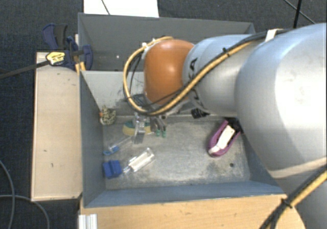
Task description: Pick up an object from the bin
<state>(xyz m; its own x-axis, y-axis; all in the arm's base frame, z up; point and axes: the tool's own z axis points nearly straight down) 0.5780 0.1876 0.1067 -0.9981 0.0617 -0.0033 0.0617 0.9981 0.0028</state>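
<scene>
My gripper (149,131) hangs below the orange cover, low over the bin floor near the back wall, left of the middle. Its fingers stand apart, open. A flat tan and yellow thing (130,130) lies at the left fingertip, partly under it; I cannot tell whether they touch. A small green piece (163,133) shows at the right fingertip. Just in front lie a clear plastic tube (139,161) and a pale blue translucent piece (114,148).
A blue block (111,168) sits in the front left corner. A small patterned lump (107,116) rests by the left wall at the back. A purple and white object (223,139) lies to the right, close under the arm.
</scene>
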